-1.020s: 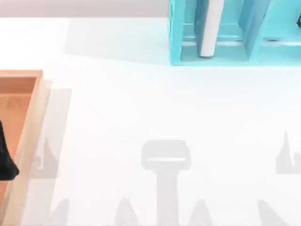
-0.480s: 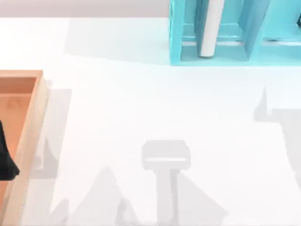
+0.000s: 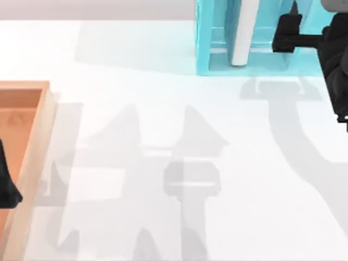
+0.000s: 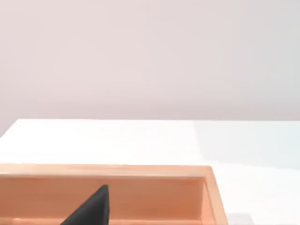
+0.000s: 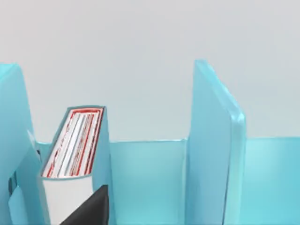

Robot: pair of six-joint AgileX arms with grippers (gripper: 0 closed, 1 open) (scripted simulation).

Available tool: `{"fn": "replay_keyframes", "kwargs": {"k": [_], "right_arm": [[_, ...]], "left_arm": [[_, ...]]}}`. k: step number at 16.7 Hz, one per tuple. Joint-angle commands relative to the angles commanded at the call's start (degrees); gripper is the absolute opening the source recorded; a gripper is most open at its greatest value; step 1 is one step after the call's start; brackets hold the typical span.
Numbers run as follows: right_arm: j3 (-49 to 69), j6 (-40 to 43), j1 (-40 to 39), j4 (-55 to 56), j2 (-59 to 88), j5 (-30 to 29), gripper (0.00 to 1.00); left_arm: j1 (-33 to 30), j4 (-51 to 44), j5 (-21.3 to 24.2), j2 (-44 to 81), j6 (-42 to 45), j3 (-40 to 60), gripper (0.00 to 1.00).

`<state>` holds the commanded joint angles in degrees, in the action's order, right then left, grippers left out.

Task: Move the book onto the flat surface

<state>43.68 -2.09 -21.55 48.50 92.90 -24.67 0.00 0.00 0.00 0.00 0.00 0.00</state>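
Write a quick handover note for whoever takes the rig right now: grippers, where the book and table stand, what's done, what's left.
Right gripper: up at the light-blue shelf unit at the table's far right, holding nothing.
Left arm: parked over the wooden tray at the left edge.
Book: upright in the shelf's compartment, leaning slightly, ungrasped.
Tabletop: bare white area in front of the shelf.
Done: approach to the shelf.
Left: grip the book, pull it out, lay it on the tabletop.

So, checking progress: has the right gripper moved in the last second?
Yes. The right gripper has come in from the table's right edge and now hangs over the light-blue shelf unit, beside the upright book.
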Motion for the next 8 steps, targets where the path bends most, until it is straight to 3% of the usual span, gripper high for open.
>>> {"fn": "replay_keyframes", "kwargs": {"k": [4, 8], "right_arm": [[7.97, -1.23, -4.81, 7.82, 20.81, -4.8, 1.0], [13.61, -2.27, -7.72, 12.73, 32.65, -7.85, 1.0]], "left_arm": [[0.0, 0.0, 0.0, 0.0, 0.0, 0.0, 1.0], [0.0, 0.0, 0.0, 0.0, 0.0, 0.0, 1.0]]}}
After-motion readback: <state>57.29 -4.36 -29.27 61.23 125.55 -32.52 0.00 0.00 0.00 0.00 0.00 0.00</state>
